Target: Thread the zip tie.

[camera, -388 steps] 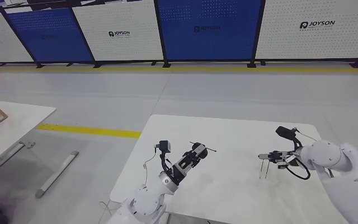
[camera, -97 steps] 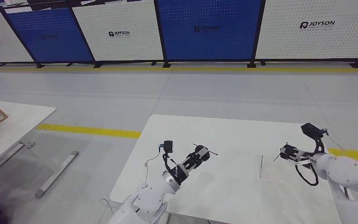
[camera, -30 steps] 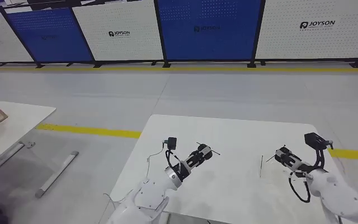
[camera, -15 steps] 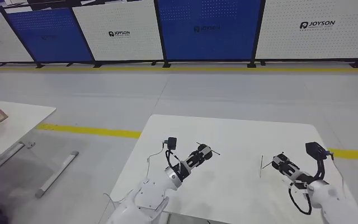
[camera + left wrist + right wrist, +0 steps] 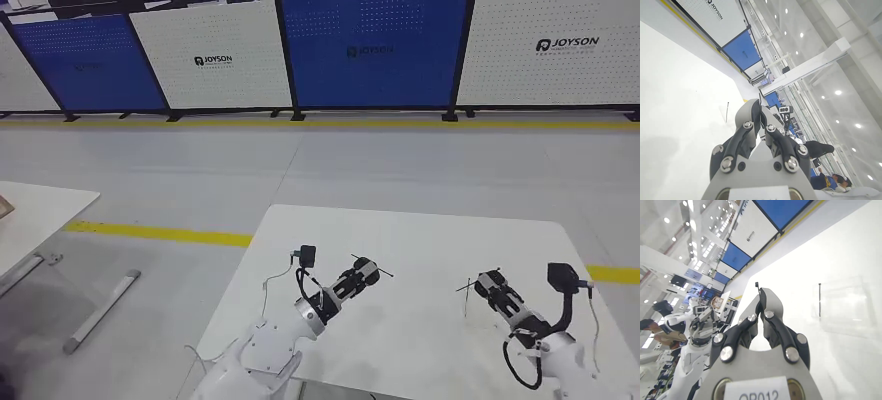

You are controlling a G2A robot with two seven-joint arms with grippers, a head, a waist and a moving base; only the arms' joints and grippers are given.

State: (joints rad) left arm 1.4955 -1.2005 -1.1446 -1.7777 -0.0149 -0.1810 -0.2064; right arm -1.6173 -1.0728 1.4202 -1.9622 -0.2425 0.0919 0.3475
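My left gripper (image 5: 365,268) hovers over the table's near left part, shut on a thin black zip tie (image 5: 381,270) that sticks out on both sides. In the left wrist view that zip tie's tip (image 5: 759,95) pokes out between the closed fingers (image 5: 745,113). My right gripper (image 5: 484,283) is at the near right, shut on a second black zip tie (image 5: 462,289); its head (image 5: 756,283) shows above the fingertips. A third zip tie (image 5: 466,298) lies flat on the table right beside the right gripper, and it shows too in the wrist views (image 5: 819,298) (image 5: 727,111).
The white table (image 5: 420,235) is bare around the arms. Its right edge runs close behind the right arm. Beyond it are grey floor, a yellow line and blue and white partition panels (image 5: 370,50).
Over the last second the right gripper has moved left and nearer, ending next to the lying zip tie. The left gripper has stayed put with its tie.
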